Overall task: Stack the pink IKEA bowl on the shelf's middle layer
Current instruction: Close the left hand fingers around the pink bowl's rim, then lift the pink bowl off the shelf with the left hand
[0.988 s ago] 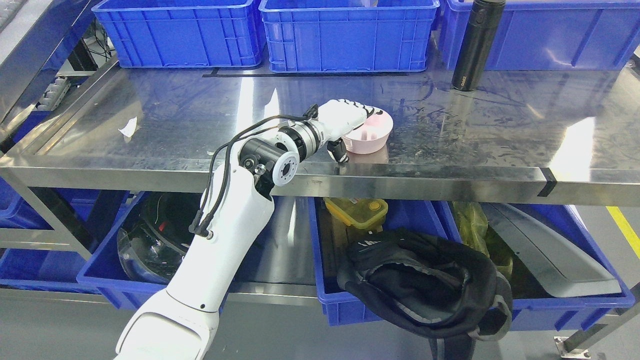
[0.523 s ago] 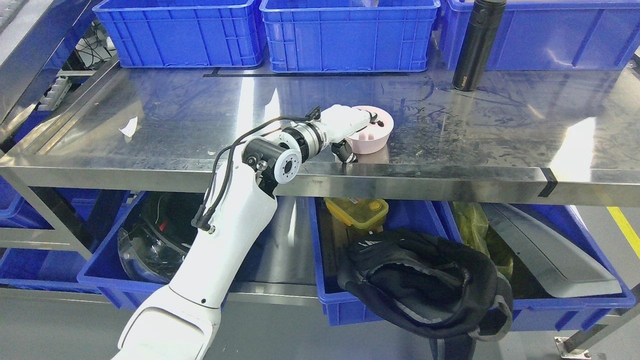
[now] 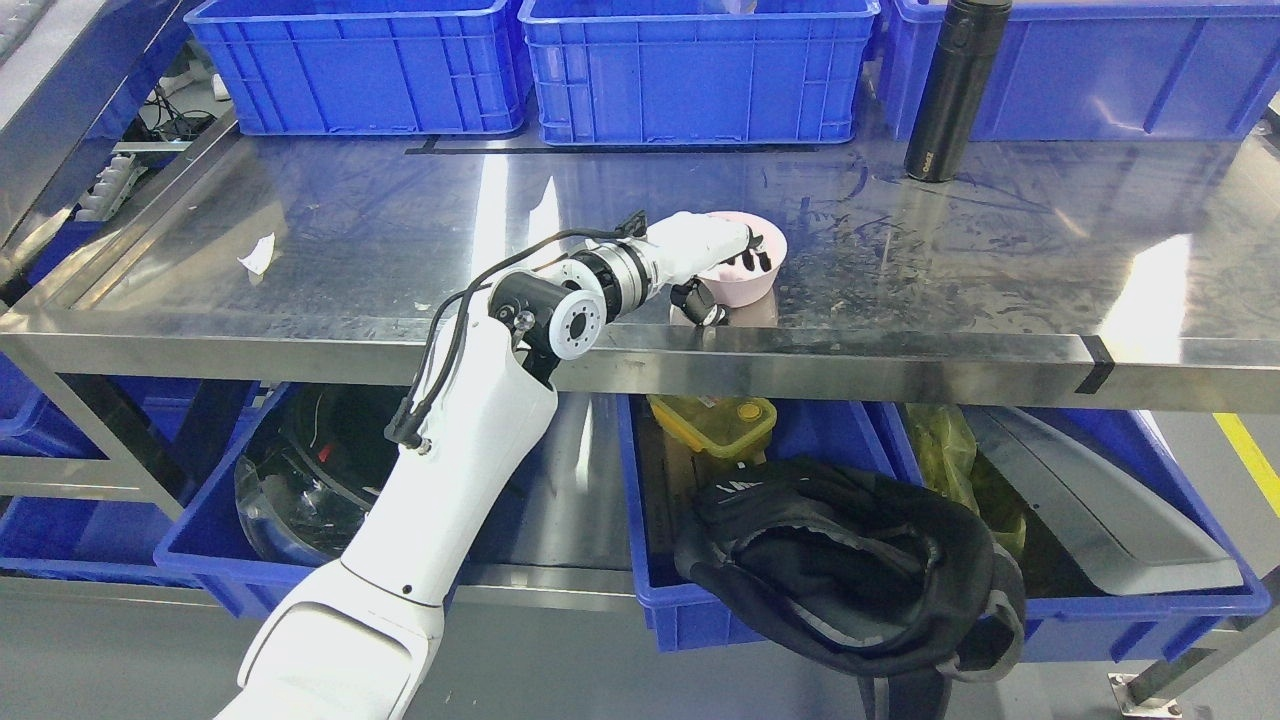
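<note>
Steel shelf layer [image 3: 330,230], reflective and scuffed, blue crates [image 3: 690,70] lined along its back edge, black flask [image 3: 950,90] upright near the back right. Pink bowl [image 3: 755,275] sits on the shelf surface near the front edge, about mid-width, upright, open side up. Left robot hand [image 3: 715,262] comes in from lower left over the front edge and is on the bowl's left side: fingers [image 3: 752,258] hooked over the rim into the bowl, thumb [image 3: 700,305] outside against the near wall, so it's grasping the bowl by the rim. Only one bowl visible, can't tell if another is nested under it. Small white paper scrap [image 3: 257,254] lies near the left edge. Lower layer holds blue bins with a yellow lidded box [image 3: 712,422] and a black bag [image 3: 850,560] hanging over the front. Right arm not visible.
</note>
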### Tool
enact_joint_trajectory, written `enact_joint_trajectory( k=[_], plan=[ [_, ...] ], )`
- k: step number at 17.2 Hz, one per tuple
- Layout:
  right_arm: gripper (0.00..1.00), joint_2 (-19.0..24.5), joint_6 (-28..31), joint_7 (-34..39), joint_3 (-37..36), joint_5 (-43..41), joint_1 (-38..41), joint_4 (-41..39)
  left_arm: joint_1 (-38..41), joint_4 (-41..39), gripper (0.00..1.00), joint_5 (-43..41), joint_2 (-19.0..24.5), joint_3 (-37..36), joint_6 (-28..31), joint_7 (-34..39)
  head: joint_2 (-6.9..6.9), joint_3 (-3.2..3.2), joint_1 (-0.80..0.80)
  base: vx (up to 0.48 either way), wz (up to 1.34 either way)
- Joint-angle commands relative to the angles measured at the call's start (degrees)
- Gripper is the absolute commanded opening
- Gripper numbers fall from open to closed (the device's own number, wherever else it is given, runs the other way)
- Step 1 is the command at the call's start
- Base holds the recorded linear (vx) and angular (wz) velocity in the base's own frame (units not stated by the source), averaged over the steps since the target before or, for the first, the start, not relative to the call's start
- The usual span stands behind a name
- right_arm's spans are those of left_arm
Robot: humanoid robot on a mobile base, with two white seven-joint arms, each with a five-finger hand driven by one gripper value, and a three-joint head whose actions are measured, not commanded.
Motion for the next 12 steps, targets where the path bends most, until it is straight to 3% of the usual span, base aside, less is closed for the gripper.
enact_joint_trajectory(
  k=[1,6,12],
  plan=[
    [1.00,-1.0,0.0,0.0,0.0,0.1,0.9,-1.0,-0.3,2.4,0.25,0.6,0.9,0.6,-0.6,1.2,0.00,0.00,0.00,0.000,0.00],
    [1.00,-1.0,0.0,0.0,0.0,0.0,0.9,-1.0,-0.7,1.9,0.03,0.3,0.9,4.0,-5.8,1.3,0.00,0.00,0.00,0.000,0.00],
    [1.00,-1.0,0.0,0.0,0.0,0.0,0.9,-1.0,0.4,-5.1,0.01,0.9,0.9,15.0,-17.9,1.8,0.00,0.00,0.00,0.000,0.00]
  ],
)
